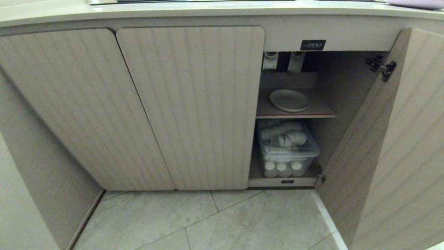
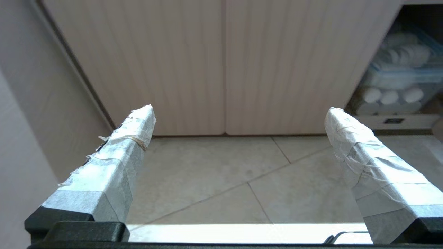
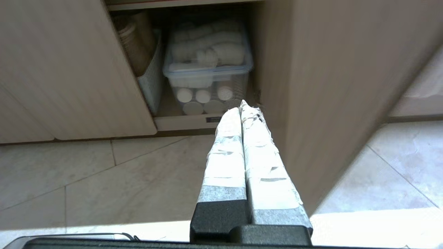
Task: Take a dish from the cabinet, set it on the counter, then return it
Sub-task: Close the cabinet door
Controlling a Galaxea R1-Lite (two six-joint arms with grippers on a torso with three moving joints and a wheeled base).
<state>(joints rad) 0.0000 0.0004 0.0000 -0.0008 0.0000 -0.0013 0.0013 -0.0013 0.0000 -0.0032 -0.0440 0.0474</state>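
The dish (image 1: 289,100), a round cream-white plate, lies flat on the inner shelf (image 1: 322,111) of the cabinet (image 1: 194,104). The cabinet's right door (image 1: 392,146) stands swung open. Along the top of the head view runs the counter (image 1: 215,8). Neither arm shows in the head view. My left gripper (image 2: 238,114) hangs open over the floor tiles, facing the two closed ribbed doors (image 2: 221,65). My right gripper (image 3: 240,110) is shut, its taped fingers pressed together with nothing between them, low in front of the open compartment beside the open door (image 3: 332,86).
Below the shelf sits a clear plastic bin (image 1: 288,146) of white rolls, also seen from the right wrist (image 3: 207,65) with a grey basket (image 3: 150,79) beside it. A black label (image 1: 312,44) hangs above the opening. Pale floor tiles (image 1: 215,222) spread before the cabinet.
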